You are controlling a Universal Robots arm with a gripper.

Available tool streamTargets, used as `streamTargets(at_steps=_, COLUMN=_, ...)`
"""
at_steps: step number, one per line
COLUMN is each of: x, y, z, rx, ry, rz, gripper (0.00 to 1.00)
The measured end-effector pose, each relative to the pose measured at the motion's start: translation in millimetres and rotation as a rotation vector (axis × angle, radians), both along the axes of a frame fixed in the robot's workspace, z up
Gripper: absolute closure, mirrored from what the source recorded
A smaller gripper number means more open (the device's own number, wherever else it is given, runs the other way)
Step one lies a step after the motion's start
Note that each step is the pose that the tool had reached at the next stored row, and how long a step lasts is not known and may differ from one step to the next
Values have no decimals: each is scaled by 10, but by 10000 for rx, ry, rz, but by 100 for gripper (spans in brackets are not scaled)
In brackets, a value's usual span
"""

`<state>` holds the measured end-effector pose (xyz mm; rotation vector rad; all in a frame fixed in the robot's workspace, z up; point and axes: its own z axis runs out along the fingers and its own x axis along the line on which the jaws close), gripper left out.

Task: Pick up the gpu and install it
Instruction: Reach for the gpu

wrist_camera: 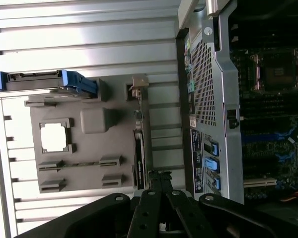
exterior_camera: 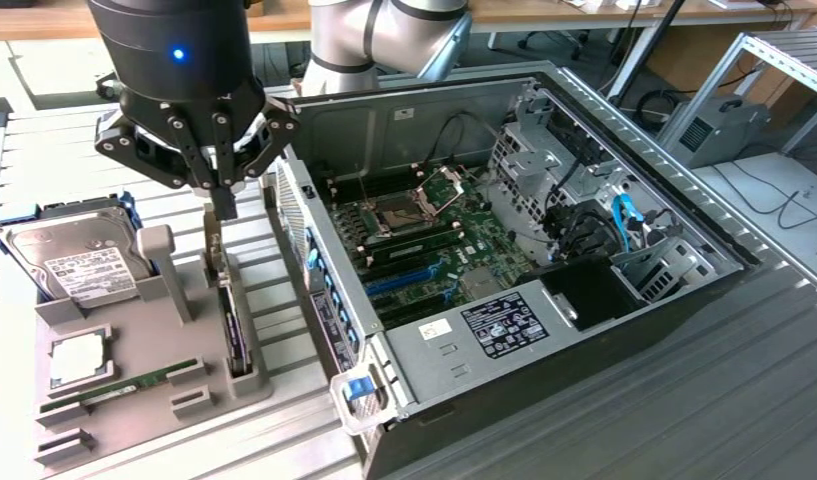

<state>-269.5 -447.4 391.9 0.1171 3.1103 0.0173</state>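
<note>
— Hanging nearest: the hand (exterior_camera: 224, 200), fingers pressed together, pinching nothing, hovering over the grey holder (exterior_camera: 155, 385).
— And sitting where, the gpu (exterior_camera: 235, 335)?
— Standing on edge in that holder's slot, apart from the hand; probably propped so for offering its top edge to a grip from above.
— Looking like?
— Showing thin, flat, black, with a silver bracket (wrist_camera: 139, 82) at one end. Lying just beside, the open computer case (exterior_camera: 515, 250), resting on the desk (exterior_camera: 728, 400).
</note>
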Motion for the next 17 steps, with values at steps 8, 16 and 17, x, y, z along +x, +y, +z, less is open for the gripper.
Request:
streamTargets(at_steps=8, x=0, y=-17, z=-1, rx=-33, ry=1, rz=0, gripper=89)
streamTargets(at_steps=16, x=0, y=-36, z=-3, rx=-68, ry=0, rz=0, gripper=89)
streamTargets(at_steps=17, x=0, y=-38, z=-3, rx=-72, ry=0, rz=-1, gripper=89)
